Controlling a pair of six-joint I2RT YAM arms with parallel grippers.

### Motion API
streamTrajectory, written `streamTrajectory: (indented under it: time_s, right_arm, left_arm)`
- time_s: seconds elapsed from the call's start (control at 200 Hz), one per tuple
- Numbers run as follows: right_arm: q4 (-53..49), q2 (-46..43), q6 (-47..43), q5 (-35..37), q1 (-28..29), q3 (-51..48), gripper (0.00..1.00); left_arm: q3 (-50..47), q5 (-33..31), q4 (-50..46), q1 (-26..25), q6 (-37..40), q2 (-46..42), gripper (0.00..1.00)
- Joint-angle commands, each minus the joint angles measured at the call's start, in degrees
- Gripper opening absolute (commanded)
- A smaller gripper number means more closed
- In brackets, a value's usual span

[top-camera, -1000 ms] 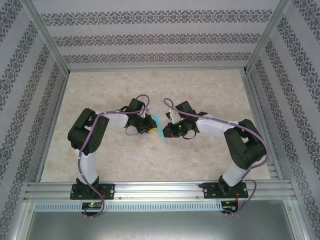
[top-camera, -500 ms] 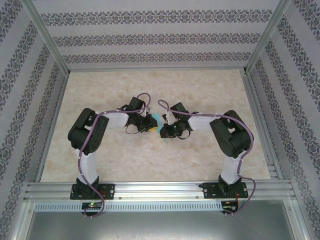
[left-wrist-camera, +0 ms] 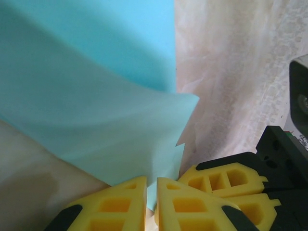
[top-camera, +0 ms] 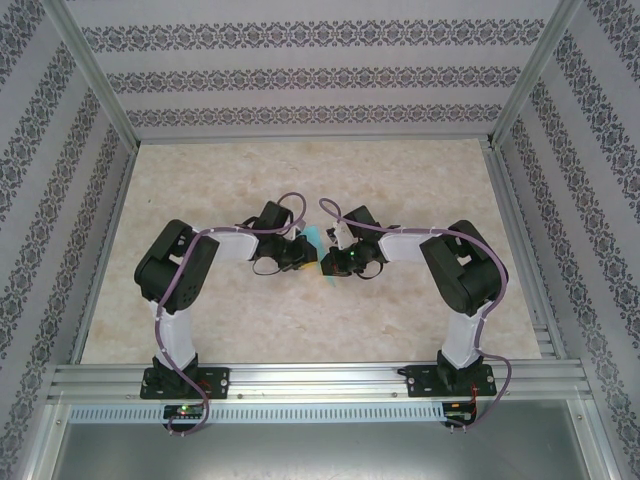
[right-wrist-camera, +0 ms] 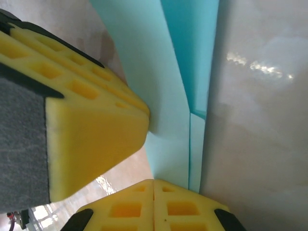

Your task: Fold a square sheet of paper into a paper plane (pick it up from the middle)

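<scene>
Currently mid-fold: only the right jaws are clamped on the square sheet of paper (left-wrist-camera: 96, 120). Next, I should align edges, then crease.

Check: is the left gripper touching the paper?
Touching. The left wrist view shows the paper running down into the narrow slot between the yellow fingers of the left gripper, with a small gap showing.
</scene>
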Motion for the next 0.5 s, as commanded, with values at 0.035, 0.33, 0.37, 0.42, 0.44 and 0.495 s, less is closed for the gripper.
streamTrajectory:
  time_s: [0.035,0.33,0.37,0.42,0.44,0.495]
  right_arm:
    - [-2.9,1.9,0.7,3.8,-0.4,-0.9,0.06]
    - [-7.8,2.0,-1.7,4.5,-0.7,-2.7,0.07]
    - [-8.0,1.6,-1.9,4.4,-0.9,-3.6,0.07]
    - [-8.1,1.2,-2.2,4.3,-1.3,-4.8,0.07]
    - [-8.1,1.0,-2.2,4.2,-1.5,-5.2,0.07]
    - [-7.9,0.4,-2.2,4.1,-2.1,-6.2,0.07]
  left_arm:
    - [2.0,-2.0,-2.8,-1.3,3.8,1.0,0.15]
    - [10.0,-10.2,-14.6,-1.2,11.6,3.8,0.15]
    - [11.1,-10.8,-15.6,-1.1,12.7,4.1,0.15]
    - [12.2,-10.9,-16.3,-0.7,13.4,4.6,0.15]
    - [12.7,-10.9,-16.4,-0.5,13.7,4.8,0.15]
    - [13.5,-10.9,-16.9,0.2,14.6,5.2,0.15]
